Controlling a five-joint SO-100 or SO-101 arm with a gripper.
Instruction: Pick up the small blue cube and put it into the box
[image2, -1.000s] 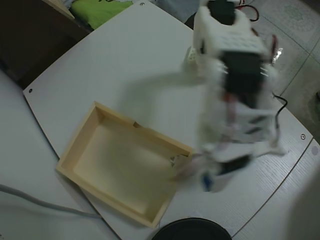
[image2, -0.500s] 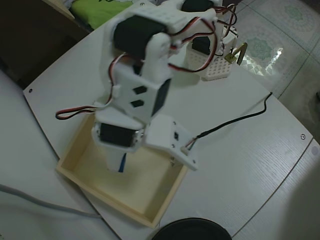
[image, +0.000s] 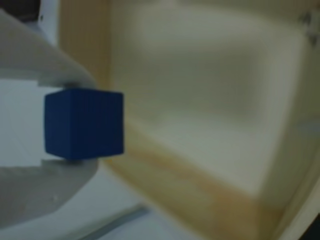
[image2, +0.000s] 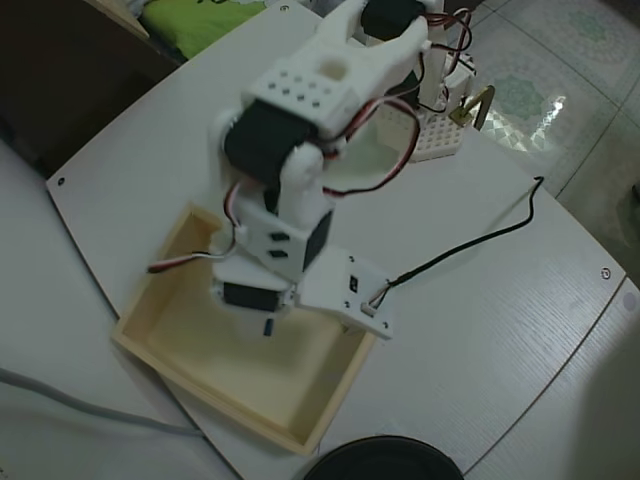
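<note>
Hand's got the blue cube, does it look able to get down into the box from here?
Probably yes. The hand grips the small blue cube near the box, whose open interior looks empty, with nothing seen in the way.

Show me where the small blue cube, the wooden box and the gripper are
small blue cube (image: 84, 123), wrist view, middle of its facing side.
box (image2: 143, 346), overhead view, left wall's rim.
gripper (image: 75, 122), wrist view, midway between the fingertips clamping the cube.
</note>
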